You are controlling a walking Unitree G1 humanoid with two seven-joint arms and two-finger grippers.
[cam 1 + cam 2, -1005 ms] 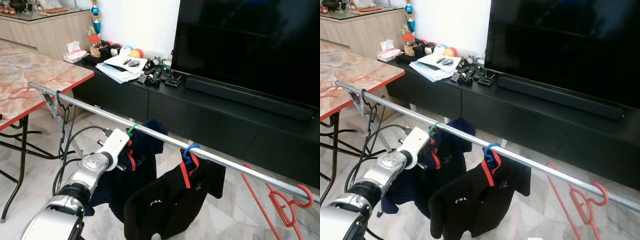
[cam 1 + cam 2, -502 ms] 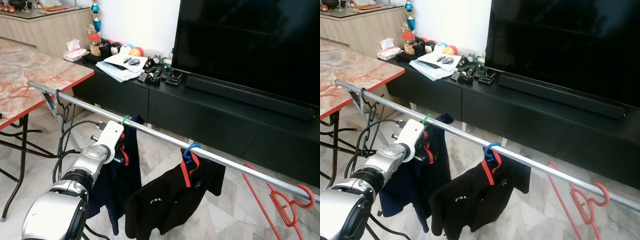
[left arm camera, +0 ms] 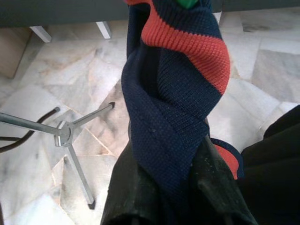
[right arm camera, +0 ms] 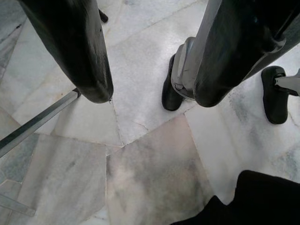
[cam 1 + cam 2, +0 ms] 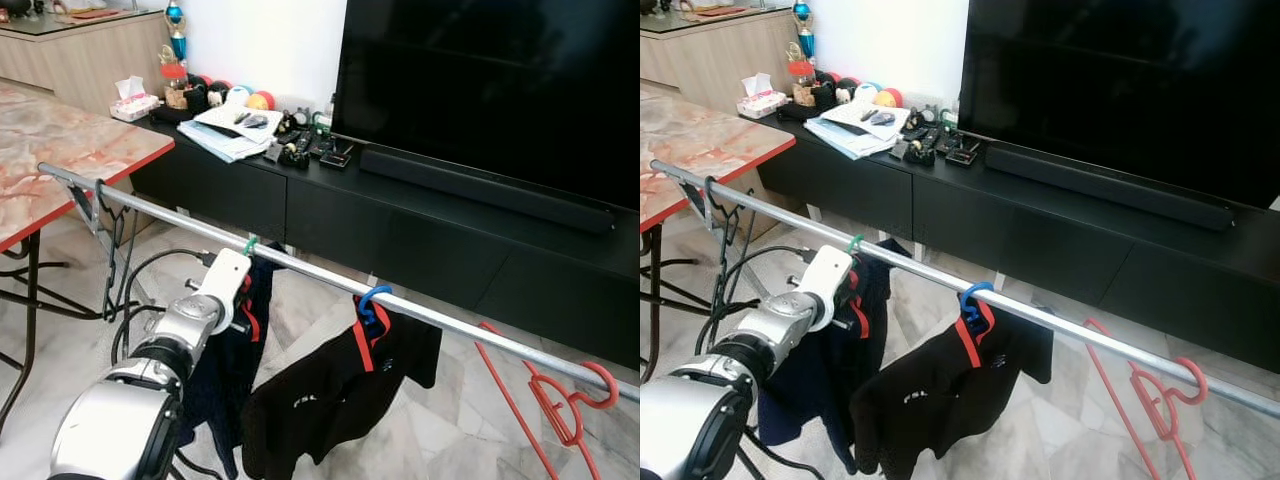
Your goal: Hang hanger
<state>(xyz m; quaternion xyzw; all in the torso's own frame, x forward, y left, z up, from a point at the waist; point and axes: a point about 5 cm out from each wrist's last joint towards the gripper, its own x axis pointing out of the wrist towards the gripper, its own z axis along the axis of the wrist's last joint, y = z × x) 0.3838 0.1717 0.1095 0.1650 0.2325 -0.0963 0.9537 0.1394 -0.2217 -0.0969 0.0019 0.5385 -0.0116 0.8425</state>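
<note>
Gripping the soft navy-and-red knit shirt [image 3: 173,108] at its collar below the green plastic hanger hook [image 5: 250,243], the left gripper [image 3: 178,197] is closed on limp, light fabric at lower centre, likely best held near the stiff hook.

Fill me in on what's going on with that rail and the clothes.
The robot is hanging laundry on the metal rail. Its left tool is shut on the collar of the navy shirt, whose green hanger is hooked over the rail. A black shirt hangs beside it on a blue hanger, and an empty red hanger sits further along. The right tool hangs open above the floor.
</note>
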